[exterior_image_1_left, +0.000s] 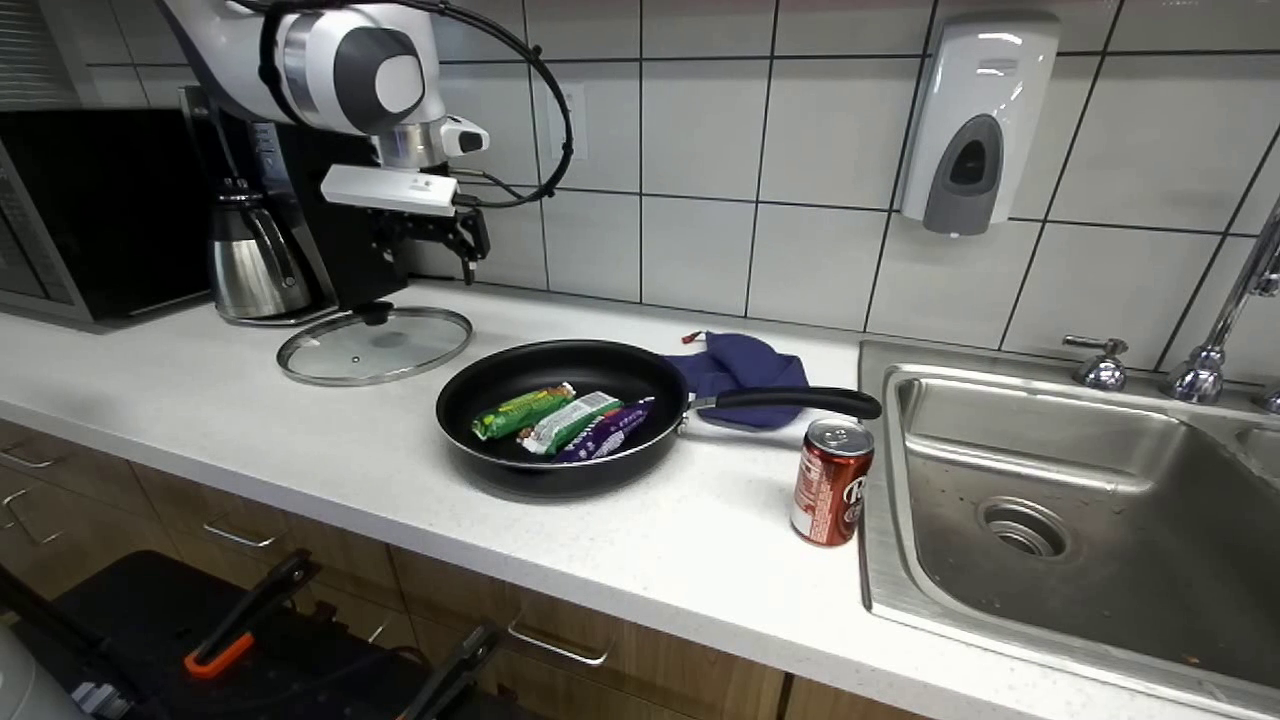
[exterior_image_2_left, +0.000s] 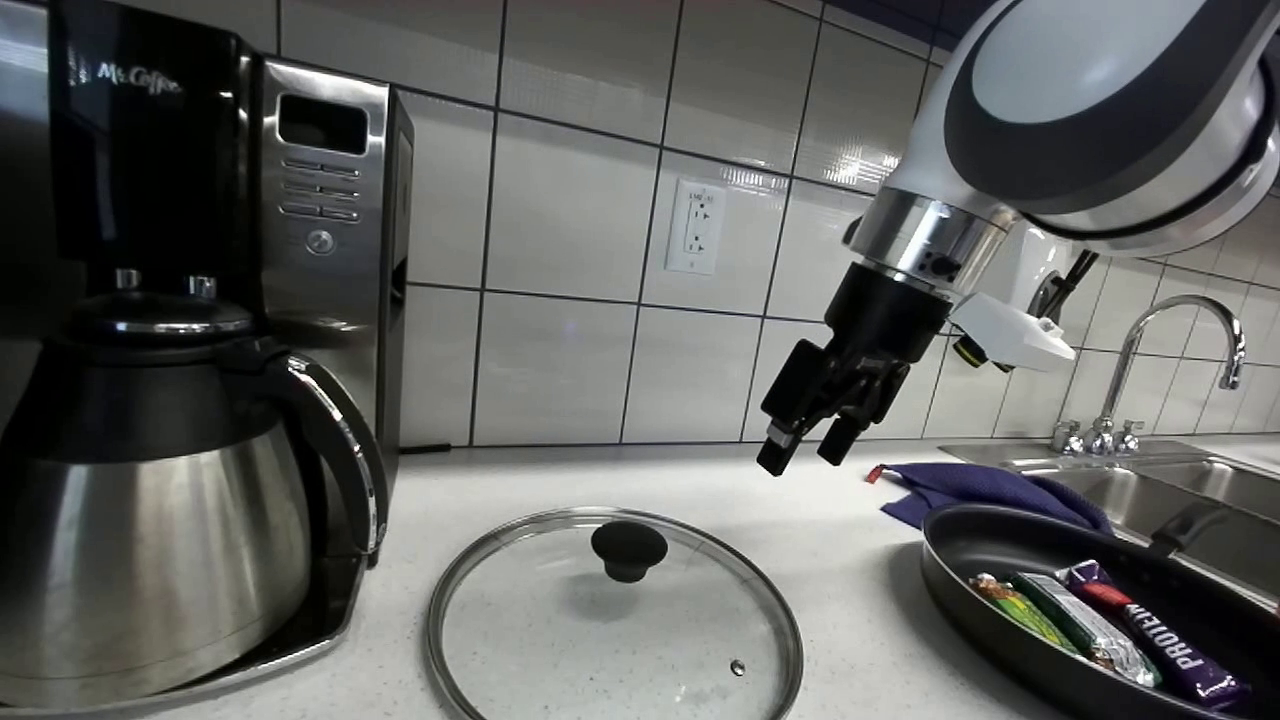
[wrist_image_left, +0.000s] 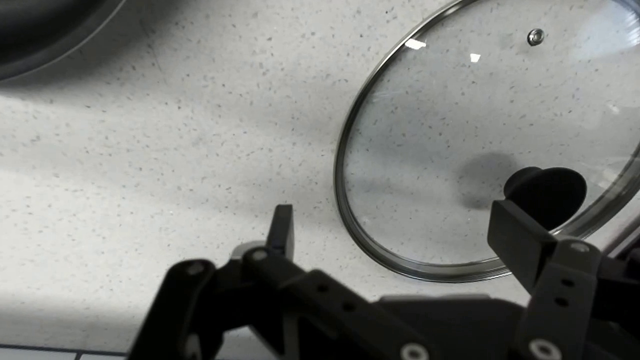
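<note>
The sink (exterior_image_1_left: 1110, 560) and coffee maker (exterior_image_2_left: 165, 185) show a kitchen.

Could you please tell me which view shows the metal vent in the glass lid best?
The wrist view: the vent looks largest there, sharp and unobstructed. Both exterior views show it, but as a smaller spot in the glass lid.

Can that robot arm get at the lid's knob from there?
Likely yes: the gripper hangs open and empty, the knob sticks up from the lid, and nothing visible stands between gripper and knob.
</note>
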